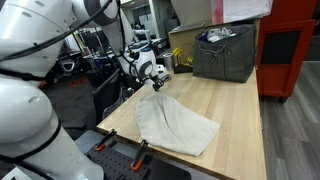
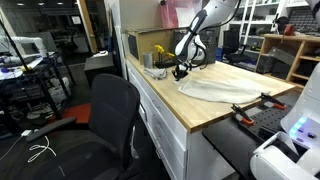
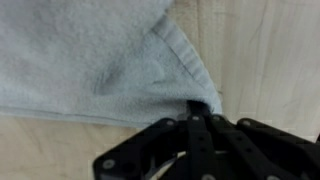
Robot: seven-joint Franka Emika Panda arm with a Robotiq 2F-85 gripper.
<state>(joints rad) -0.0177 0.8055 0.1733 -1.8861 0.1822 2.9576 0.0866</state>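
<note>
In the wrist view the towel (image 3: 90,60) fills the left and top. It is a pale, thin cloth that looks light, soft and limp, so it will probably sag and drag rather than keep its shape. A hemmed corner seems the surest place to hold it. The end effector (image 3: 203,108) sits there, its fingers pinched together on the towel's right-hand corner with the hem bunched between them. In an exterior view that corner stands raised in a small peak at the far left, and the rest lies spread on the tabletop (image 1: 240,110) toward the near right. A bin (image 1: 225,55) stands at the far right.
</note>
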